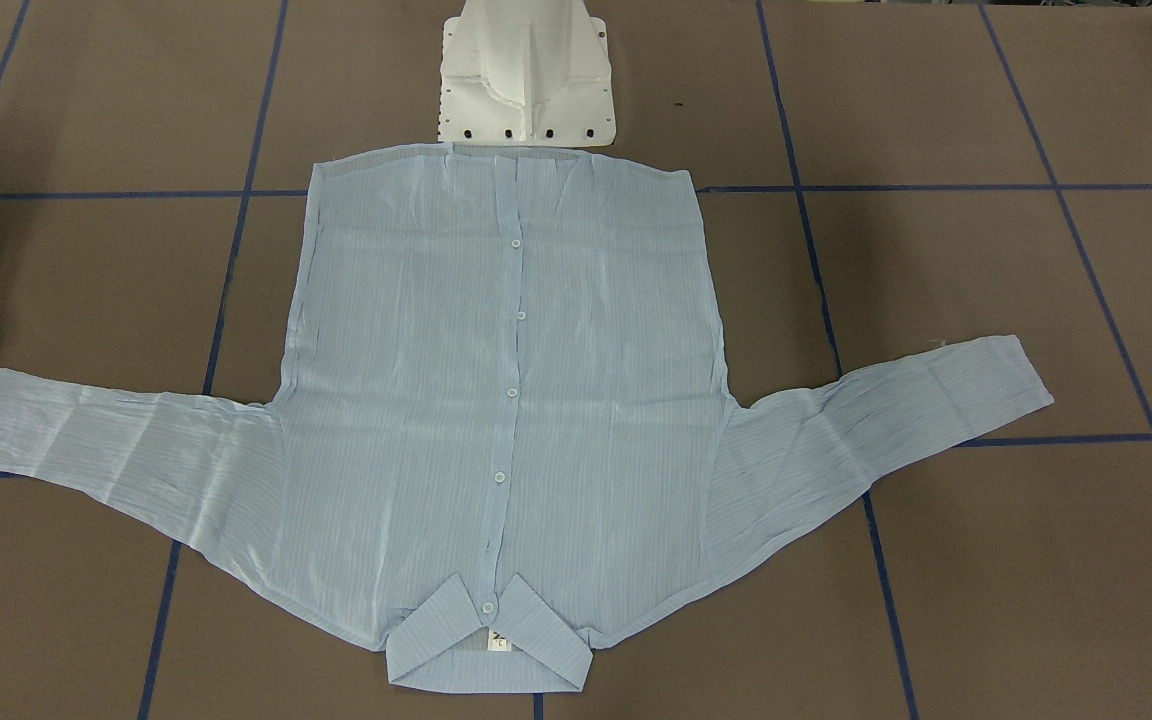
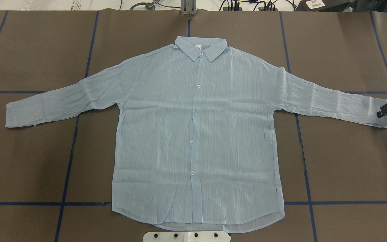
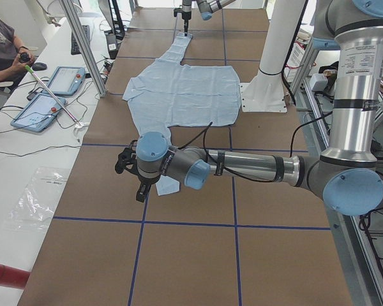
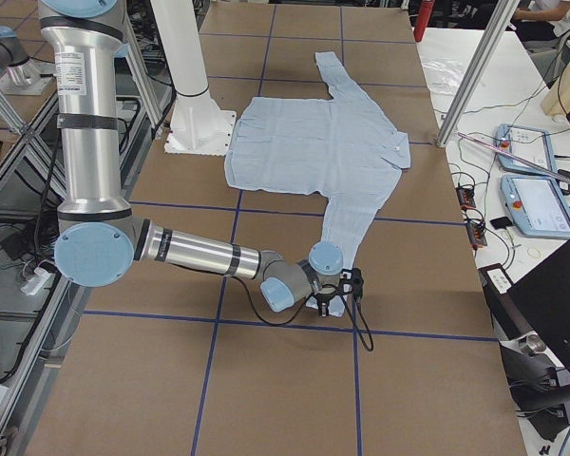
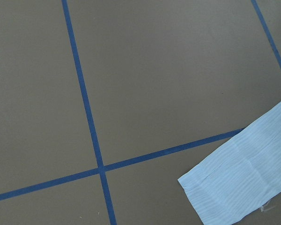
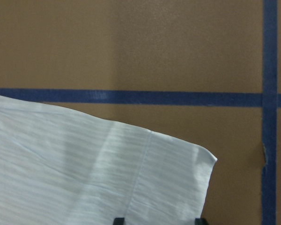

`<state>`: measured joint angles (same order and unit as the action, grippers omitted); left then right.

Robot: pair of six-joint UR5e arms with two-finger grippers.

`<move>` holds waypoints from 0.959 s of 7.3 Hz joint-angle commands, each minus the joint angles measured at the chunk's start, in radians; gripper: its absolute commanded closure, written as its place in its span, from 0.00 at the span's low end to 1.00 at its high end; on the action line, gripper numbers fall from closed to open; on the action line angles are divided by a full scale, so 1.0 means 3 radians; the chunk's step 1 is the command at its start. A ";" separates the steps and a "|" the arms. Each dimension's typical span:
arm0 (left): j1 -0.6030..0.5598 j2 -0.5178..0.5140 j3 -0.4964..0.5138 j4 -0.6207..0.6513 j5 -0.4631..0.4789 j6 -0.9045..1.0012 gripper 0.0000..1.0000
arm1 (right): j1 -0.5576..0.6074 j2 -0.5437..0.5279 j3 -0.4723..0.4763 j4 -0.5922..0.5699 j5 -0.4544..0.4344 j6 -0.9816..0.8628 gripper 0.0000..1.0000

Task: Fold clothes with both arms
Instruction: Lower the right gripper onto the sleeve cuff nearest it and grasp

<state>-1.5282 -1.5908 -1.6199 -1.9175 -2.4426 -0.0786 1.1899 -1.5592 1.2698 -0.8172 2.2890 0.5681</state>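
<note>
Light-blue pinstriped button-up shirt point(image 2: 197, 134) lies flat on the brown counter point(image 2: 29, 168), the right gripper point(image 2: 383, 112) with fingers point(image 6: 118, 221) seemingly spread astride one cuff point(image 6: 178, 178), the left gripper point(image 3: 124, 169) impossible to read, so a shallow pinch may slip off thin cloth.

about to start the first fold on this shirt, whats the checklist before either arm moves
1. Shirt flat on the table, front side up: ok.
2. Sleeves spread out to both sides: ok.
3. Right gripper at its cuff, fingers apart in the right wrist view: ok.
4. Left gripper near the other cuff, open or shut: cannot tell.
5. That other cuff centred in the left wrist view: not ok, it sits in the lower right corner.
</note>
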 commanded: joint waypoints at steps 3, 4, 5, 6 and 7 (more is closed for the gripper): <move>0.0001 -0.0005 -0.0010 0.0000 0.0001 -0.0004 0.01 | 0.0007 -0.0013 0.0047 0.0009 -0.0001 -0.0002 1.00; 0.0001 -0.0010 -0.0005 0.0000 -0.0004 0.0001 0.01 | 0.0007 -0.0013 0.0128 0.0014 0.0009 -0.0002 1.00; -0.0004 -0.0020 0.0000 0.0000 0.0001 0.0001 0.01 | 0.0047 -0.0043 0.0352 0.0004 0.0075 -0.0002 1.00; 0.0001 -0.0025 0.0010 0.0000 0.0007 0.0001 0.01 | 0.0118 -0.0064 0.0627 -0.0001 0.0248 0.0003 1.00; -0.0004 -0.0026 0.0015 0.0000 0.0007 -0.0004 0.01 | 0.0160 0.0007 0.0878 -0.0007 0.0467 0.0054 1.00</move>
<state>-1.5286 -1.5974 -1.6177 -1.9175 -2.4413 -0.0786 1.2202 -1.5697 1.4410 -0.8171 2.3608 0.5725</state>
